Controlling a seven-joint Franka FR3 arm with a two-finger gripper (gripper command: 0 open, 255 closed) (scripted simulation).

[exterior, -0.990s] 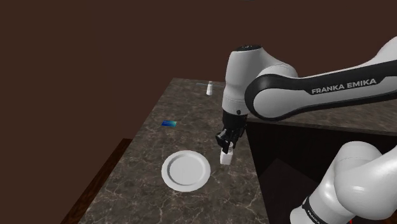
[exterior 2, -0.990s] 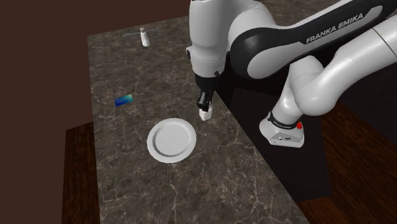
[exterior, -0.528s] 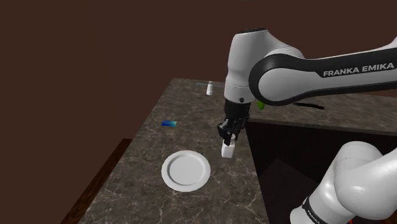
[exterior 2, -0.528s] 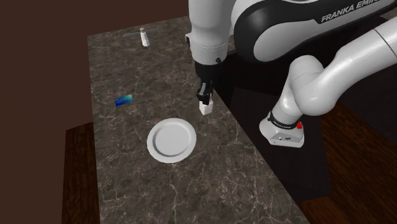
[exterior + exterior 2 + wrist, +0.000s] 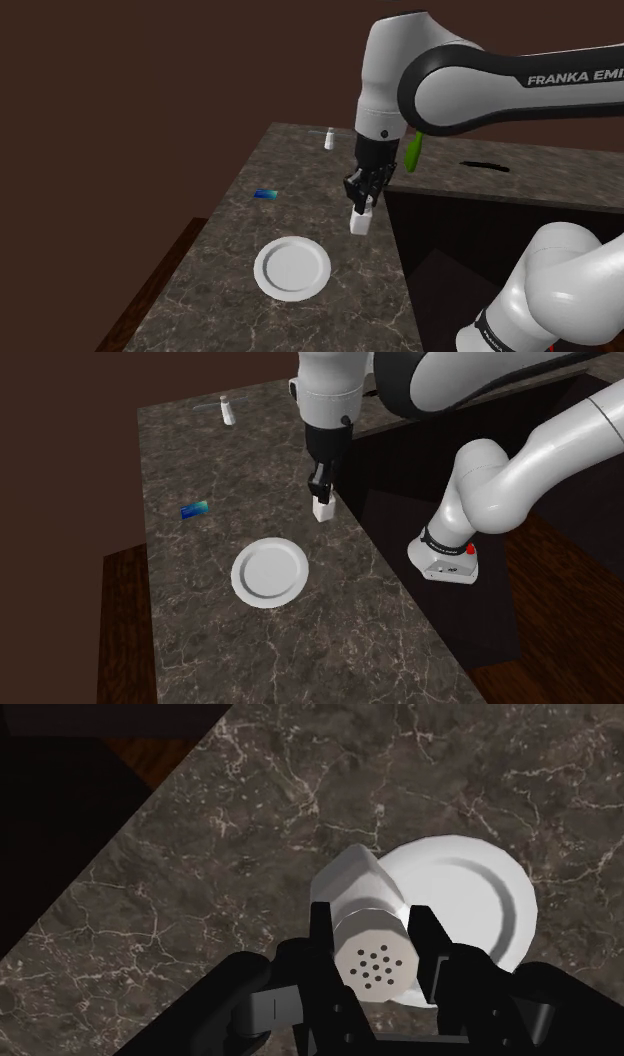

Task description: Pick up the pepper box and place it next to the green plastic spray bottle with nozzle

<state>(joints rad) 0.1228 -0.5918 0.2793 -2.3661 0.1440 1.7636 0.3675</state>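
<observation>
The pepper box [image 5: 360,223] is a small white shaker with a perforated top [image 5: 372,966]. My gripper [image 5: 359,203] is shut on its upper end and holds it clear above the dark marbled counter [image 5: 300,200]. In the second exterior view the pepper box [image 5: 322,509] hangs below the gripper [image 5: 319,492], just beyond the white plate [image 5: 268,572]. The green spray bottle [image 5: 413,150] stands farther back, partly hidden behind my arm.
A white plate [image 5: 292,267] lies on the counter just in front of the held shaker. A small blue-green item [image 5: 265,193] lies toward the shoulder view's left. A white shaker [image 5: 329,139] stands at the far edge. The counter's right edge drops off beside the stand.
The gripper has risen with the pepper box, lifting it higher above the counter. The arm's upper links have moved up, uncovering the green spray bottle behind.
</observation>
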